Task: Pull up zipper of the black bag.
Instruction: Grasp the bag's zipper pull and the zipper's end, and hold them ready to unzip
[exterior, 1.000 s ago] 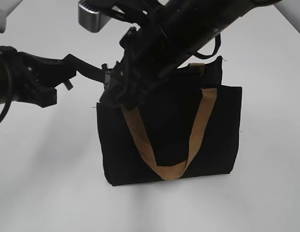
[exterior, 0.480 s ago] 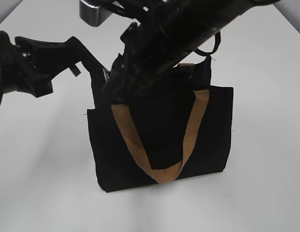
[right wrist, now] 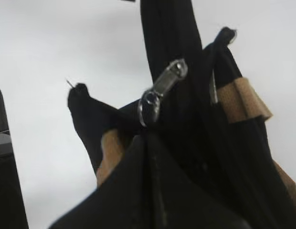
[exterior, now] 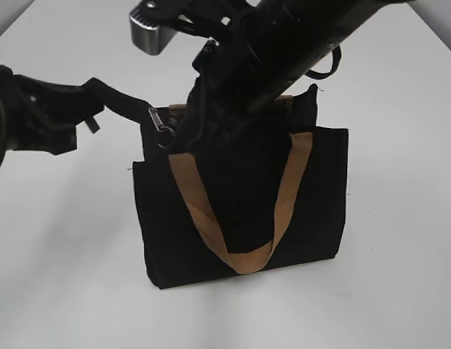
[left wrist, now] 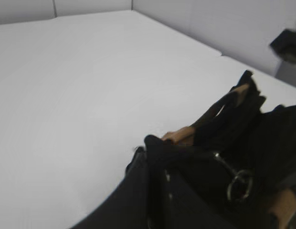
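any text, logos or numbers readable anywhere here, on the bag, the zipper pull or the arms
None can be read in any view.
black bag: plain black fabric with tan handles, no label or print showing.
zipper: bare silvery metal pull with a ring, no engraving that can be made out; the view is blurred.
Robot arms: dark housings and a grey block near the top of the exterior view, no markings legible.

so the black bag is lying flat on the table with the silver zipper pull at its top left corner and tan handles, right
Not quite: the bag is not lying flat. The exterior view shows it standing upright on the table. The rest holds: the silver zipper pull sits at its top left corner, and the handles are tan.
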`<state>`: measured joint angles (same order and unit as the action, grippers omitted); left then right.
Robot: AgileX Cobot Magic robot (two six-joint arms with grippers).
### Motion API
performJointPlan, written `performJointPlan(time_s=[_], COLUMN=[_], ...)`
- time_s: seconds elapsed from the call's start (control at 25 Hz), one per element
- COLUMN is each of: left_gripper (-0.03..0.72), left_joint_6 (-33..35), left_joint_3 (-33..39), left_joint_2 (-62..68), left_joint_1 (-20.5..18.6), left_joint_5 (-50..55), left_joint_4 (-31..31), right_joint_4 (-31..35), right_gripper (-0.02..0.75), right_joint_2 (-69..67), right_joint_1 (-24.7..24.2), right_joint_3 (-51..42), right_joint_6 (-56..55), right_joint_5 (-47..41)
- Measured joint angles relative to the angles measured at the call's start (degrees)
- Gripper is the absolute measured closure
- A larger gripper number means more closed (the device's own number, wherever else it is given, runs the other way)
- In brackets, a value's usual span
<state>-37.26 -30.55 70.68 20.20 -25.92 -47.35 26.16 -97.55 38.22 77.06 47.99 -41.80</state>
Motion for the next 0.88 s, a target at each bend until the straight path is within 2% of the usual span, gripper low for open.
performJointPlan(time_s=[0.2, 0.36, 0.48, 0.6, 0.64, 0.72, 0.88], left_gripper=[0.684, 0.684, 0.684, 0.684, 0.684, 0.684, 0.684], left_joint_6=[-0.12, -1.51, -2.7, -2.96, -3.13, -3.9, -4.52], left_joint_3=[0.0, 0.0, 0.0, 0.0, 0.0, 0.0, 0.0], left_joint_2=[0.0, 0.0, 0.0, 0.0, 0.0, 0.0, 0.0], left_joint_1=[0.0, 0.0, 0.0, 0.0, 0.0, 0.0, 0.0], left_joint_5=[4.62, -2.03, -6.85, -7.02, -7.02, -7.25, -8.02], left_joint_4=[0.61, 0.78, 0.71, 0.72, 0.72, 0.72, 0.58], right_joint_4=[-4.77, -1.46, 0.82, 0.04, -0.26, -0.34, 0.08], right_gripper=[0.738, 0.738, 0.665, 0.514, 0.487, 0.462, 0.478], right_joint_2=[0.8, 0.98, 0.98, 0.84, 0.66, 0.01, -1.73], right_joint_1=[-0.5, -0.16, 0.54, 0.54, 0.54, 0.54, 0.54], right_joint_3=[0.0, 0.0, 0.0, 0.0, 0.0, 0.0, 0.0], right_joint_6=[-3.88, -3.97, -2.47, -2.32, -2.32, -2.32, -2.32], right_joint_5=[-0.49, -0.6, -0.6, -0.2, 0.07, 0.74, 1.86])
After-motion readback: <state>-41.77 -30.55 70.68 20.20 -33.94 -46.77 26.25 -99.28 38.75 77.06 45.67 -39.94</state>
